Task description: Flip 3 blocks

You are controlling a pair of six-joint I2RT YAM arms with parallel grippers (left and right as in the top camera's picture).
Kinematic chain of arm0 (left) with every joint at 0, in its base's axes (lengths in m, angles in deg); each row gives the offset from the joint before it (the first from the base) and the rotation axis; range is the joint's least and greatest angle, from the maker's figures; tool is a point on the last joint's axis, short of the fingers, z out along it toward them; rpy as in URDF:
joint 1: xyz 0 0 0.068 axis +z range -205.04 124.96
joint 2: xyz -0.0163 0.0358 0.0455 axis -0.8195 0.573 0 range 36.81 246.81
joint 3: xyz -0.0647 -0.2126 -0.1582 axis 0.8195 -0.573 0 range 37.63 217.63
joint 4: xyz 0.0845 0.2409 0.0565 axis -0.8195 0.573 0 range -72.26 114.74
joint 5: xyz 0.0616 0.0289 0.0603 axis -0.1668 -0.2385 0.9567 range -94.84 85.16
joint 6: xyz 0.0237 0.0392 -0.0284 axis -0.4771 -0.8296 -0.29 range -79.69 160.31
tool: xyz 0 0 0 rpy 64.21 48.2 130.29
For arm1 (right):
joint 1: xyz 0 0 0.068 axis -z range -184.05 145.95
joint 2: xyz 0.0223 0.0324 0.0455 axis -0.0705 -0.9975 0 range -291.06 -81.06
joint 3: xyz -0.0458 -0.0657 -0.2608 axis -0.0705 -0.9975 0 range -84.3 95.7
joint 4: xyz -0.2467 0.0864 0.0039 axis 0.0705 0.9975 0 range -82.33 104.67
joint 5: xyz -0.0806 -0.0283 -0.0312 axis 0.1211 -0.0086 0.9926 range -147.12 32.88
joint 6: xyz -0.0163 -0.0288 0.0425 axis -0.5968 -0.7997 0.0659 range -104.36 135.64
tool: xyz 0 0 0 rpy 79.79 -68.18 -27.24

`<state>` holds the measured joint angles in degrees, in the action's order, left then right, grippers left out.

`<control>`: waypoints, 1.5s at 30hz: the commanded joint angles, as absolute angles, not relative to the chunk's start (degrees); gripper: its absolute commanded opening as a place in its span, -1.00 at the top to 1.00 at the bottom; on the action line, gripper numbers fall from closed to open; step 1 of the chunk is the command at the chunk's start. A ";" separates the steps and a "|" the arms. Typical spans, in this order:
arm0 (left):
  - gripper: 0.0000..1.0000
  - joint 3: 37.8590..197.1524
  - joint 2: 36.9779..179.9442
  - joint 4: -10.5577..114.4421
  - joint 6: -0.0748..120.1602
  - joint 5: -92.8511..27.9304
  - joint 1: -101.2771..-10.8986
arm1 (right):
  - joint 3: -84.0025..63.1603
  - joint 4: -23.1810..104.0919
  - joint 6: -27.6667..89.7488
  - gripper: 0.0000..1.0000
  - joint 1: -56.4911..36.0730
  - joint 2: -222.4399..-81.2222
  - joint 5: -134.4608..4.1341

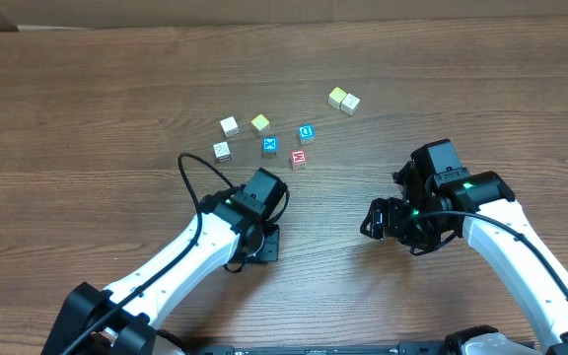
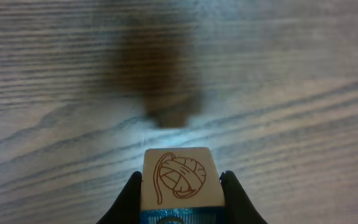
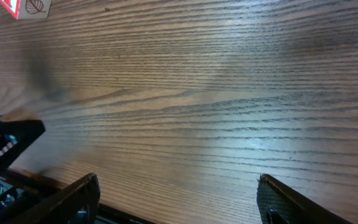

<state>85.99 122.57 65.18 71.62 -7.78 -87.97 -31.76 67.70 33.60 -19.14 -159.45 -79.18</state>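
A wooden block (image 2: 180, 177) with a red yarn-ball drawing on its upper face sits between my left gripper's black fingers (image 2: 132, 190), held a little above the table. In the overhead view my left gripper (image 1: 264, 245) points down at the table's middle and hides that block. A red-printed block (image 1: 299, 158) lies beyond it, and shows in the right wrist view as a red-printed block (image 3: 27, 7) at the top left corner. Two blue-printed cubes (image 1: 269, 145) (image 1: 306, 133) lie near it, their letters unreadable. My right gripper (image 1: 375, 219) (image 3: 176, 199) stands open over bare wood.
A white cube (image 1: 229, 125), a yellow cube (image 1: 260, 122) and a white cube with a faint print (image 1: 222, 150) lie at the back left of the group. A yellow and white pair (image 1: 343, 100) sits further back right. A black cable (image 1: 200, 182) loops beside the left arm.
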 commanded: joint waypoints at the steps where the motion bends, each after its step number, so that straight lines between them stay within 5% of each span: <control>1: 0.92 84.26 122.46 63.28 74.68 -7.87 -88.12 | -31.31 67.53 33.16 -0.64 -19.47 -158.97 -78.90; 16: 0.91 78.21 122.96 56.32 76.10 -9.34 -88.10 | -31.31 67.87 33.18 -0.64 -19.47 -158.97 -78.90; 22: 0.31 78.21 122.96 55.82 76.10 -9.34 -88.10 | -31.31 67.96 33.18 -0.64 -19.47 -158.97 -78.90; 29: 0.19 78.21 122.96 55.28 75.62 -9.34 -88.08 | -31.31 67.98 33.18 -0.64 -19.47 -158.97 -78.90; 39: 0.29 86.95 120.14 61.96 71.99 -5.51 -88.08 | -31.31 67.96 33.18 -0.66 -19.47 -158.97 -78.88; 41: 0.18 90.86 118.55 65.94 71.46 -2.91 -88.08 | -31.31 67.94 33.16 -0.67 -19.47 -158.97 -78.88; 43: -0.47 93.86 117.63 68.43 69.63 -1.75 -88.05 | -31.31 67.81 33.16 -0.67 -19.47 -158.97 -78.88; 44: -0.44 94.84 117.52 68.98 68.84 -1.42 -88.05 | -31.31 67.70 33.16 -0.68 -19.47 -158.97 -78.88; 45: -0.19 95.63 117.54 69.15 67.68 -1.45 -87.94 | -31.31 67.50 33.16 -0.68 -19.47 -158.97 -78.88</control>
